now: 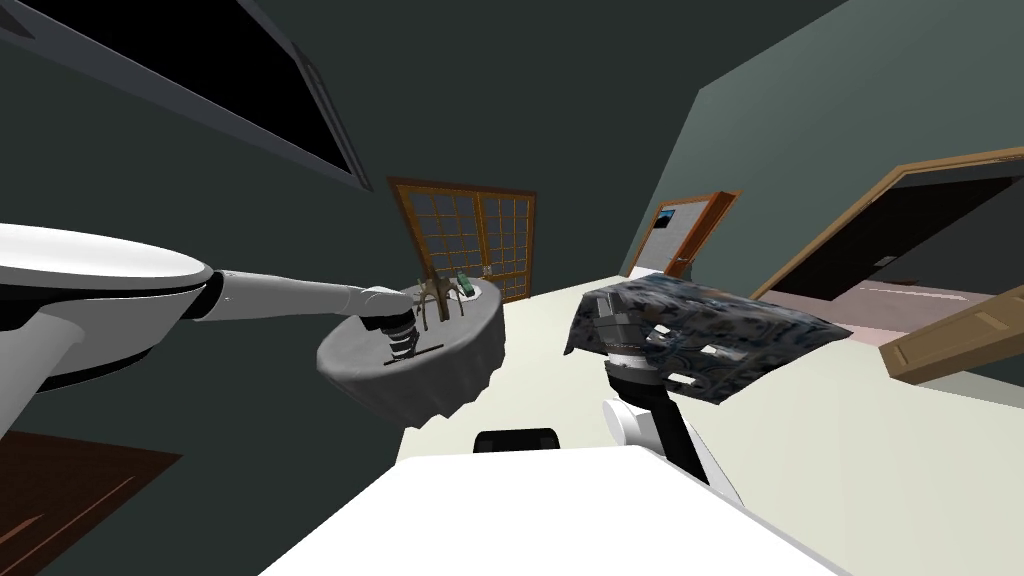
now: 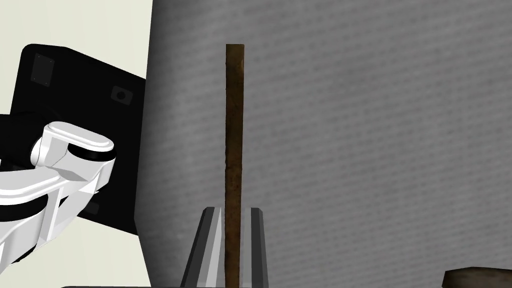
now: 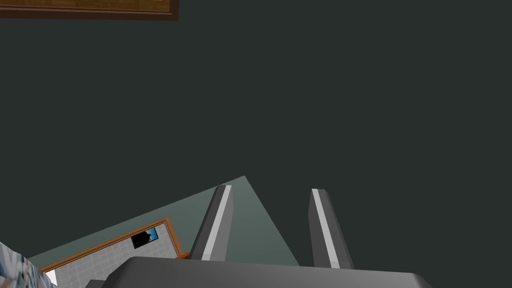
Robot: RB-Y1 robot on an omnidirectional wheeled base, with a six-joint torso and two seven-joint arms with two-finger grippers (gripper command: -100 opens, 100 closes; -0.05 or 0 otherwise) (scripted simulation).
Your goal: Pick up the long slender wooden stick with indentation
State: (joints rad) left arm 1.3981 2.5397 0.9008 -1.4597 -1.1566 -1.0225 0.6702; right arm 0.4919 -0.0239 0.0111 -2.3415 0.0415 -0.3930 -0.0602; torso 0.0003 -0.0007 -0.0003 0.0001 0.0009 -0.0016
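Left gripper point(image 2: 233, 210) is pinched narrow on the long thin dark-brown wooden stick point(image 2: 234, 125), left of centre in the head view. The stick lies flat on the round grey table point(image 2: 375, 125), its long axis running straight out between the fingers. Right gripper point(image 3: 272, 189) is spread, well apart.

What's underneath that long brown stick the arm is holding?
The grey tabletop lies beneath the stick. Its near part shows between the shut fingers of the left tool.
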